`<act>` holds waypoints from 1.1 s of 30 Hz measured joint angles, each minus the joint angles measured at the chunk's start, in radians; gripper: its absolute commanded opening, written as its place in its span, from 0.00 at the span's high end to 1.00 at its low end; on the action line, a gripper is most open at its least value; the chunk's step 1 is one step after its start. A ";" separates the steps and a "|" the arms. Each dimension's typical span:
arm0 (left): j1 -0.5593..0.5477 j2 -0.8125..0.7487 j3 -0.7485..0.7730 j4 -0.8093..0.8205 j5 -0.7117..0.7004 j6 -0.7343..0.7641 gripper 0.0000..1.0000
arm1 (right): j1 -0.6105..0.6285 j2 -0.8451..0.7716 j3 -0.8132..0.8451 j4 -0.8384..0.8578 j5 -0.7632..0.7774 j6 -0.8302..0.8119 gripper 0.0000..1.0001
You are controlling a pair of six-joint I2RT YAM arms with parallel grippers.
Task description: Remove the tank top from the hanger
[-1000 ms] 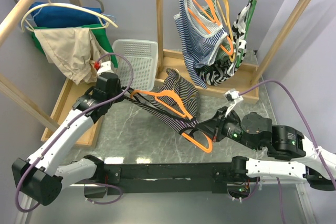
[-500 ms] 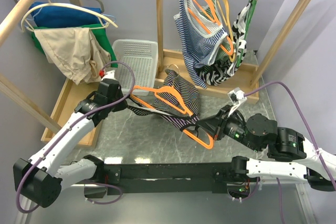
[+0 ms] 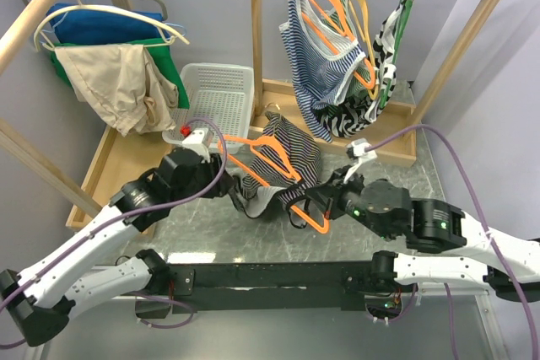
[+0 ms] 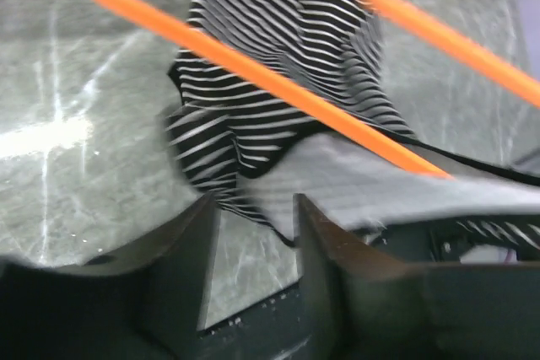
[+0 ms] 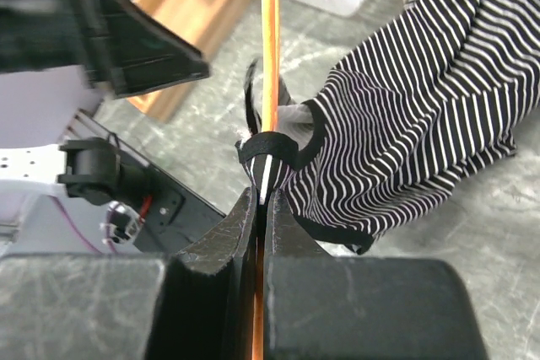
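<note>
Since a second ago our left gripper (image 4: 253, 217) has swung inward and parted its jaws, now empty, so the black-and-white striped tank top (image 5: 422, 82) sags from the orange plastic hanger (image 4: 253, 67). Our right gripper (image 5: 261, 201) pinches that hanger's arm, where one strap loops. We should regrip that strap and slide it off the tip.

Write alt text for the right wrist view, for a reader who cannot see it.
The right end effector is shut on the orange hanger. A black-and-white striped tank top hangs from it above the marble table, one strap looped round the bar.
</note>
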 measured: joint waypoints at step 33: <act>-0.105 0.209 0.261 0.255 -0.036 0.183 0.38 | 0.000 0.032 -0.069 0.076 -0.107 0.018 1.00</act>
